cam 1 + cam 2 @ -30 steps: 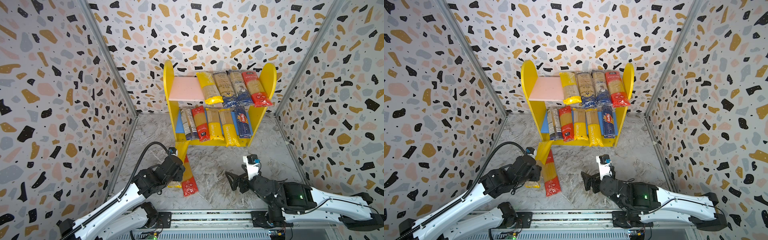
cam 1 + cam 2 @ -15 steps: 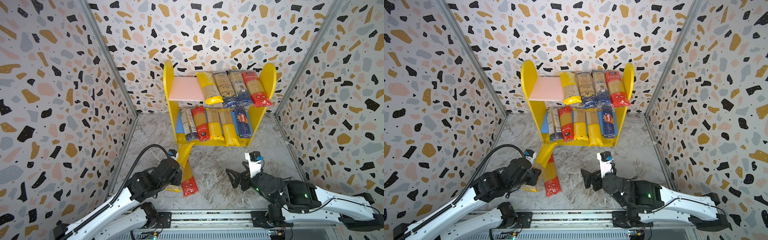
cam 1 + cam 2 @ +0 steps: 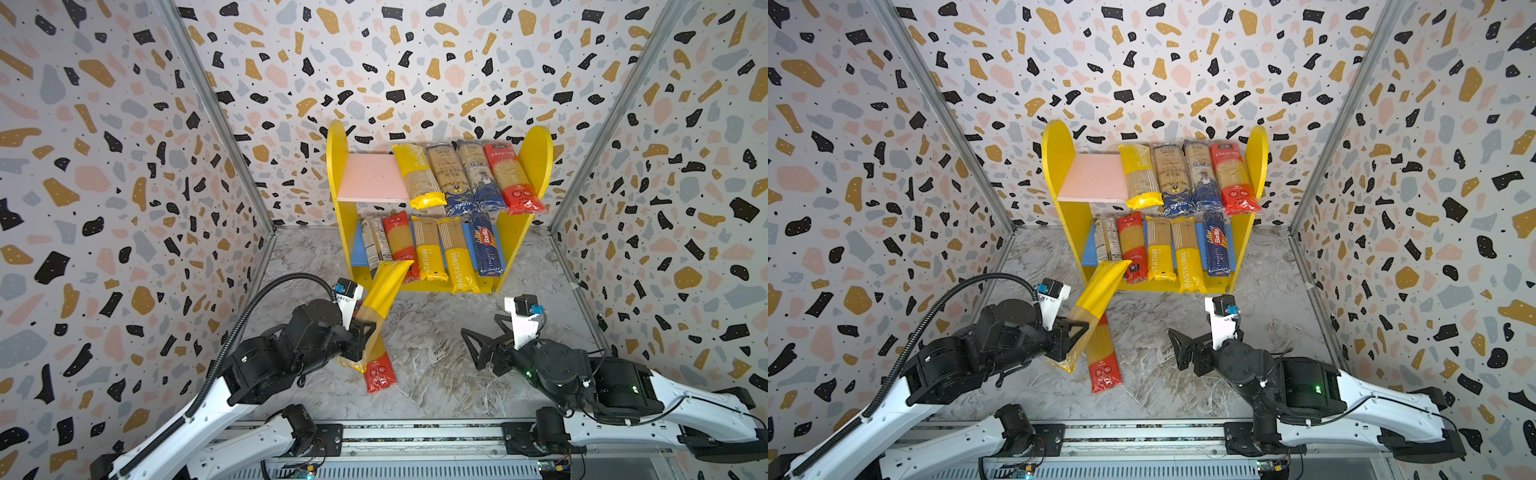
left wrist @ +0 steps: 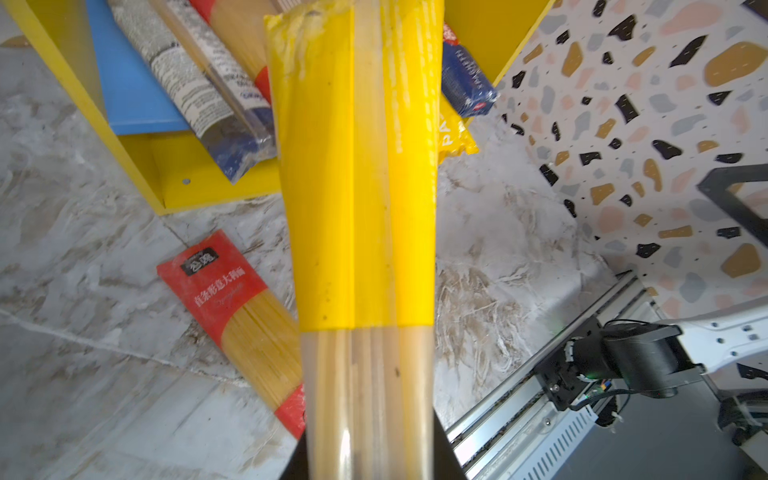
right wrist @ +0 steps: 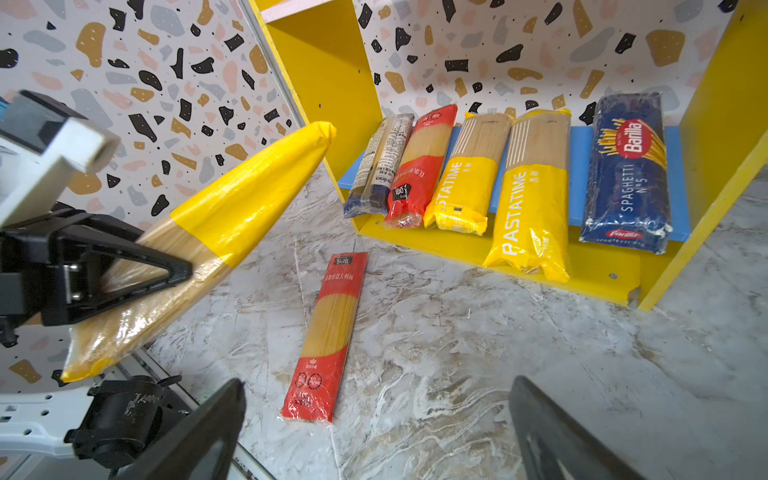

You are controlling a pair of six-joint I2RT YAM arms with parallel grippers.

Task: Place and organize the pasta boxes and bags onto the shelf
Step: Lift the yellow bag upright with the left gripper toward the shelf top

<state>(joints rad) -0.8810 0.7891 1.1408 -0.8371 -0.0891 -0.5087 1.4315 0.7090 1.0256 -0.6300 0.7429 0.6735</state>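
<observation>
Left gripper is clamped hard on the long yellow-and-clear plastic spaghetti pack, biting the clear, strand-filled stretch near its lower end. Most of the pack juts out ahead, clear of the floor and tilted upward. In both top views its yellow tip sits in front of the lower tier of the small yellow-sided two-tier shelf. That blue lower board looks full, five packs side by side. The bare room is on the left half of the pink upper board, next to the four packs already lying there. So the job, I'd say, is to raise the tip above the pink board's front edge, square the pack with its neighbours, then slide it in lengthwise. Go gently: with the grip so far off-centre the free end may sag or swing, and the left side panel is close. One red-and-clear flat spaghetti pack lies on the marble floor just beside the held one. Right gripper hangs nearby, jaws spread wide and empty, well placed to take it.
</observation>
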